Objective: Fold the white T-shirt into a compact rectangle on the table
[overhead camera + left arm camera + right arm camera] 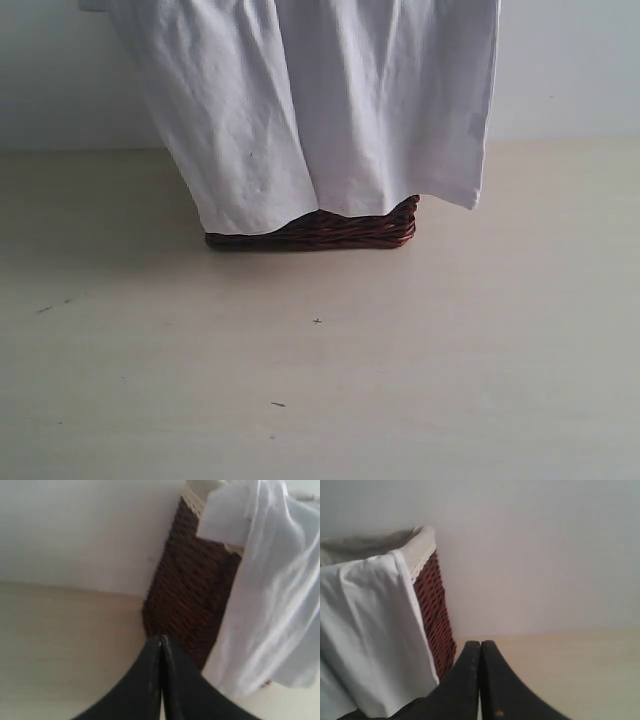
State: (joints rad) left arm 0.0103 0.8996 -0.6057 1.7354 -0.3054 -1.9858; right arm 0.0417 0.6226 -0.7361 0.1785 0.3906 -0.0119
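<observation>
The wrinkled white cotton T-shirt point(330, 110) hangs draped over the dark red-brown wicker basket point(345, 232) on the pale beige counter point(320, 390), its hem running along the basket's front. The left end effector point(161, 642) and right end effector point(480, 647), both pressed together and empty, flank the basket's ends. The left seems nearer.

T-shirt point(330, 100) draped over basket point(340, 230) front, basket on table point(320, 380), wall point(560, 70) behind

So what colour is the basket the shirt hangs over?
Dark reddish-brown wicker basket, clearest in the left wrist view.
</observation>
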